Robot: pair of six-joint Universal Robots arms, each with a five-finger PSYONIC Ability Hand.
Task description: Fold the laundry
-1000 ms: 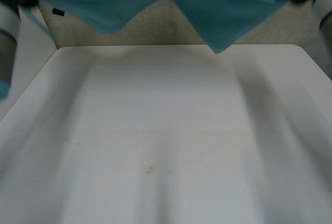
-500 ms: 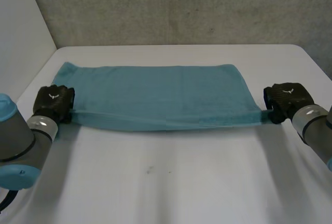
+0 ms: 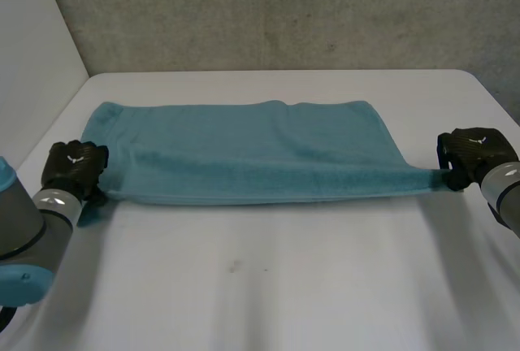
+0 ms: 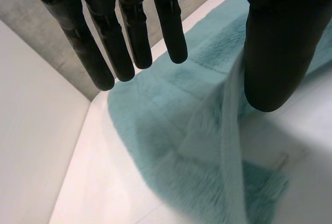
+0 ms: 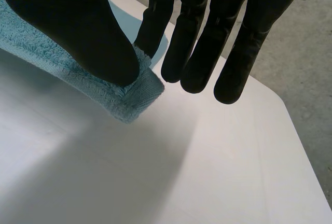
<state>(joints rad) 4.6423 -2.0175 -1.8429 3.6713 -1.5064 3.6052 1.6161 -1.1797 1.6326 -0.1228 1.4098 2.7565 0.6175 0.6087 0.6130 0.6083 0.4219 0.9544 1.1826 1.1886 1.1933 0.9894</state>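
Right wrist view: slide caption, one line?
Right hand pinching a corner of the blue towel between thumb and fingers over the white table.

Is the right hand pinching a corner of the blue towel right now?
Yes: in the right wrist view the right hand holds the towel by one corner, clamped between its thumb and a finger.

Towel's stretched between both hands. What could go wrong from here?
1. The right hand pinches only the tip of the teal towel corner between thumb and a finger; more tension could slip it free.
2. By the left hand a loose flap of towel droops below the stretched edge; it may crease into the next fold.
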